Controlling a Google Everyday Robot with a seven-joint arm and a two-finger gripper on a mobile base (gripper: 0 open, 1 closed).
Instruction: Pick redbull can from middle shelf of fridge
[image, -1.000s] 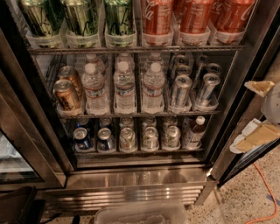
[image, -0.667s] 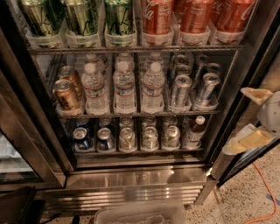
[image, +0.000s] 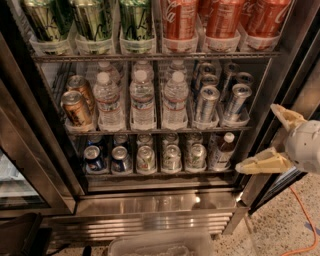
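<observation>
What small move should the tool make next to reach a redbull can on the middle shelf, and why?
Probably ease the tool up and left toward the front right redbull can. The tool hangs open and empty outside the fridge, by its right edge and lower than that can. The can stands at the front of the middle shelf, nearest the tool, with nothing before it.

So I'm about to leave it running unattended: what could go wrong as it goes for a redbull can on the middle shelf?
1. The gripper hangs open outside the fridge, low on the right beside the dark door frame. Swinging in and up, it might clip that frame.
2. The front redbull can stands close beside a twin can on the middle shelf, so a finger could topple the neighbour.
</observation>
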